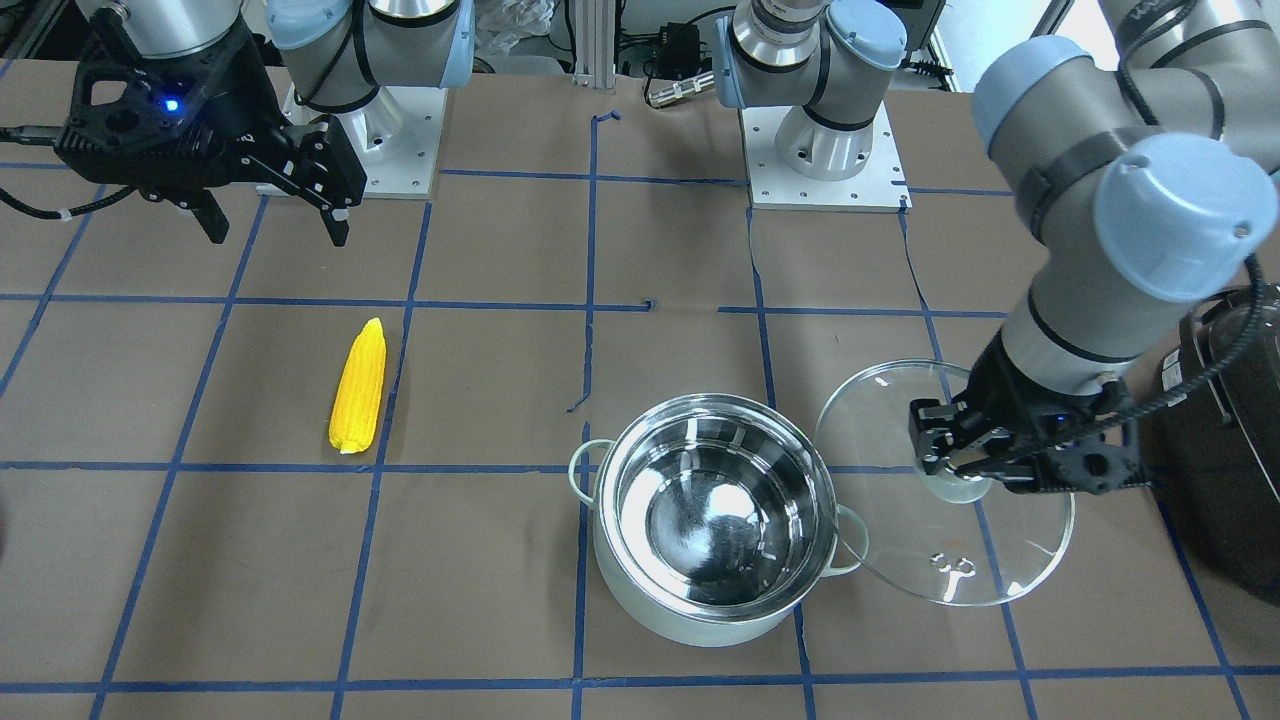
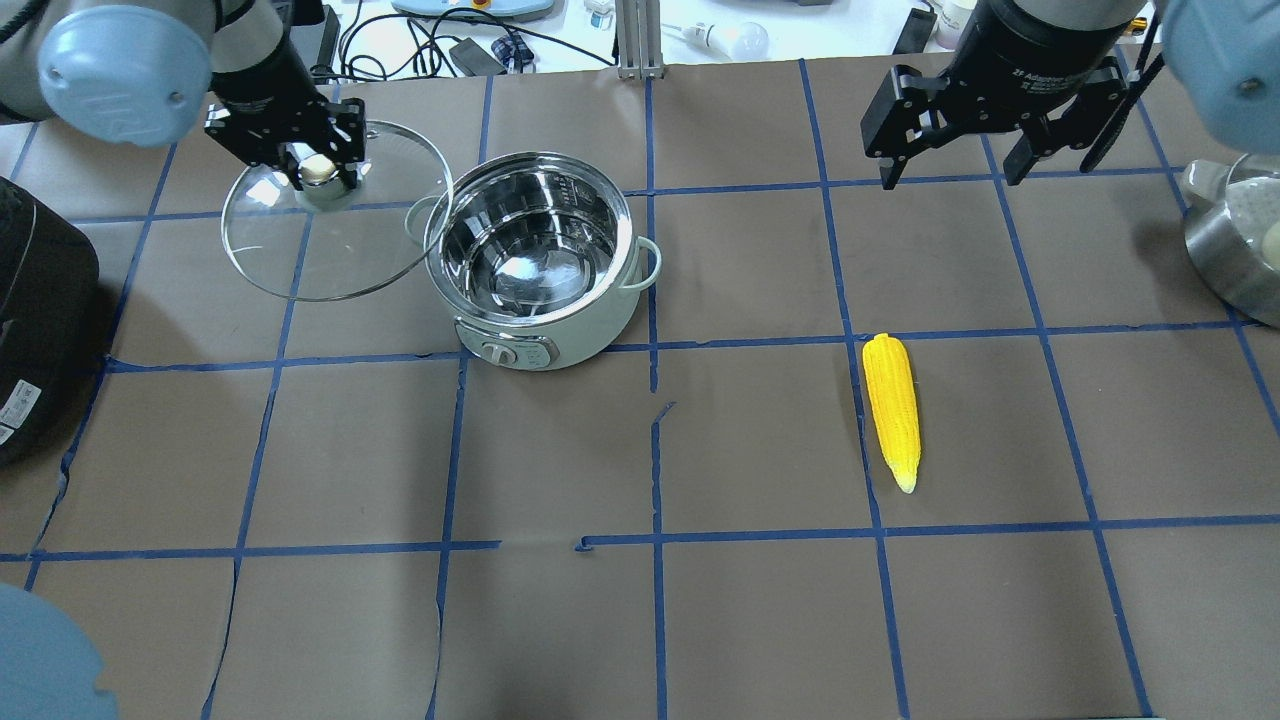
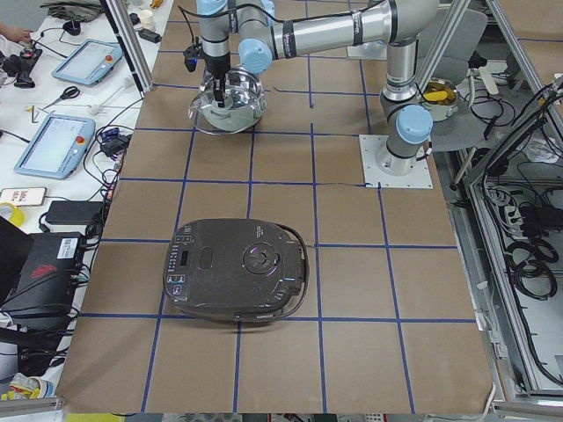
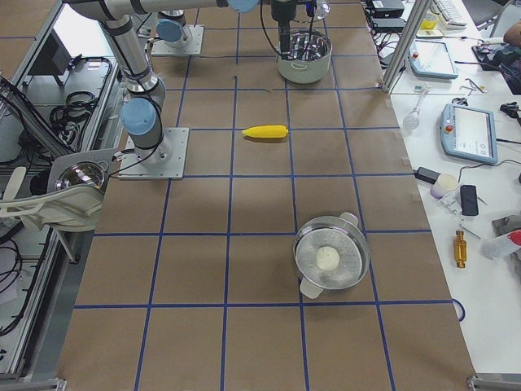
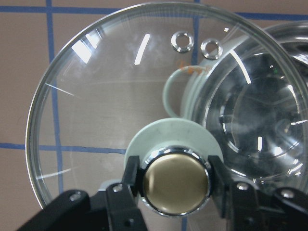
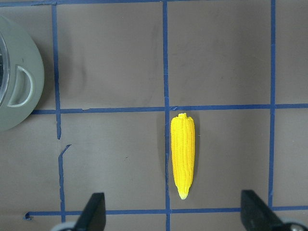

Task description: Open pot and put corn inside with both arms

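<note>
The pot (image 2: 535,255) stands open on the table, its shiny inside empty; it also shows in the front view (image 1: 715,515). My left gripper (image 2: 318,172) is shut on the brass knob (image 5: 175,185) of the clear glass lid (image 2: 290,250). It holds the lid tilted, just off to the pot's side, with the lid's edge over one loop handle (image 5: 175,84). The yellow corn (image 2: 891,408) lies flat on the table, well apart from the pot. My right gripper (image 2: 950,178) is open and empty, high above the corn (image 6: 183,155), which lies between its fingers in the right wrist view.
A black appliance (image 2: 40,320) sits at the table's left end, close to the held lid. A second steel pot with a white round thing inside stands at the right end. Blue tape lines grid the brown table between the pot and the corn.
</note>
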Action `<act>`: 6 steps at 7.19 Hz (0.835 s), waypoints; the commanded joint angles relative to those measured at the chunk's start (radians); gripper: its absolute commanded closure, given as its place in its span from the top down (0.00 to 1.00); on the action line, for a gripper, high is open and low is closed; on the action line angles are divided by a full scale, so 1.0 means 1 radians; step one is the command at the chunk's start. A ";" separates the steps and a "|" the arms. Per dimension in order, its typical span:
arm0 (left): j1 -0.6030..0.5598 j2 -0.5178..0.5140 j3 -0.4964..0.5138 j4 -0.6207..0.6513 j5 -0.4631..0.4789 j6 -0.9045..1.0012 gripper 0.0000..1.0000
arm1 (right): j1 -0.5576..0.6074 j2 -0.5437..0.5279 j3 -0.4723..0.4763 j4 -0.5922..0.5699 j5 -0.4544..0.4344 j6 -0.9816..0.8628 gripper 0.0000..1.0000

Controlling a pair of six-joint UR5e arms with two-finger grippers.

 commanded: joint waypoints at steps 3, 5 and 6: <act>0.176 -0.052 -0.111 0.170 -0.055 0.293 0.19 | 0.000 0.007 -0.009 -0.002 -0.012 0.000 1.00; 0.244 -0.058 -0.263 0.318 -0.057 0.351 0.17 | 0.003 0.013 -0.012 -0.006 -0.011 0.007 1.00; 0.244 -0.061 -0.289 0.329 -0.051 0.334 0.16 | 0.000 0.015 -0.011 -0.005 -0.021 0.000 1.00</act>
